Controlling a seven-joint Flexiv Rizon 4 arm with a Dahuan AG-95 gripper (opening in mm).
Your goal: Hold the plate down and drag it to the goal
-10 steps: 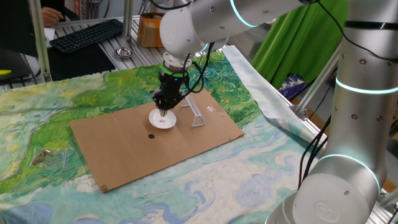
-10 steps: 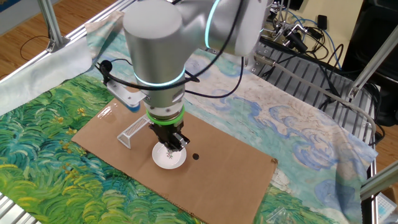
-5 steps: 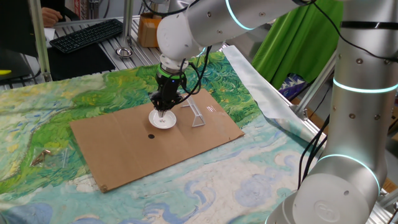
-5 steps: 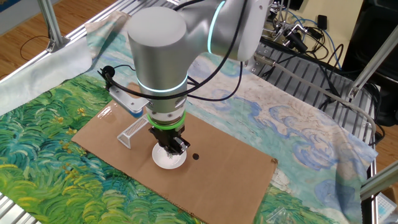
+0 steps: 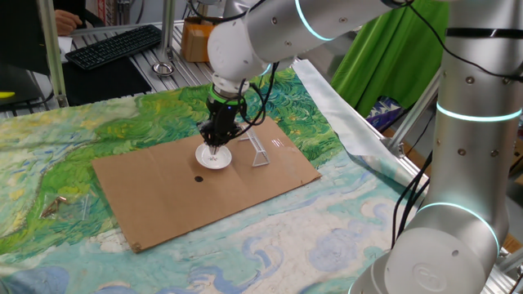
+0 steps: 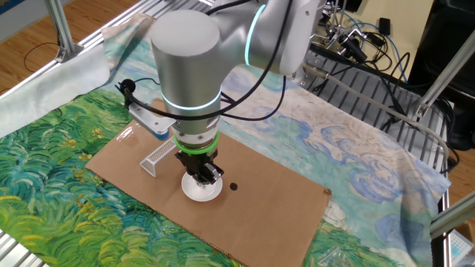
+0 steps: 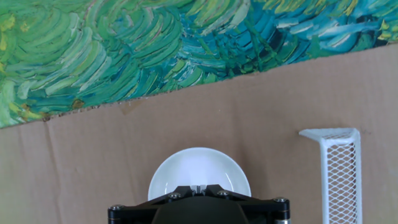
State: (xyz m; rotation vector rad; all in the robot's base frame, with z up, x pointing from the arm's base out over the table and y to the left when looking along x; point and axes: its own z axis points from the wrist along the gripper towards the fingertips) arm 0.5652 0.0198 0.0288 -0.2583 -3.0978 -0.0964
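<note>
**Pin plate, then drag**

Fingers (image 5: 216,146) pressed together, tips over the plate (image 5: 214,157) centre — plate sits on cardboard (image 5: 163,200), near the goal (image 5: 255,149). Press firmly w/ steady downforce, then slide slow toward the bracket — no tilt.

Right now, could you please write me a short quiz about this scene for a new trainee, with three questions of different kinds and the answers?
1. True or false: the tool is shut above the small round white plate.
2. What does the plate rest on: A) flat brown cardboard sheet, B) black keyboard, C) green curtain?
3. Fill in: the white angled mesh bracket stands ___ the plate, not touching it.

Key: 1 true; 2 A; 3 beside.
</note>
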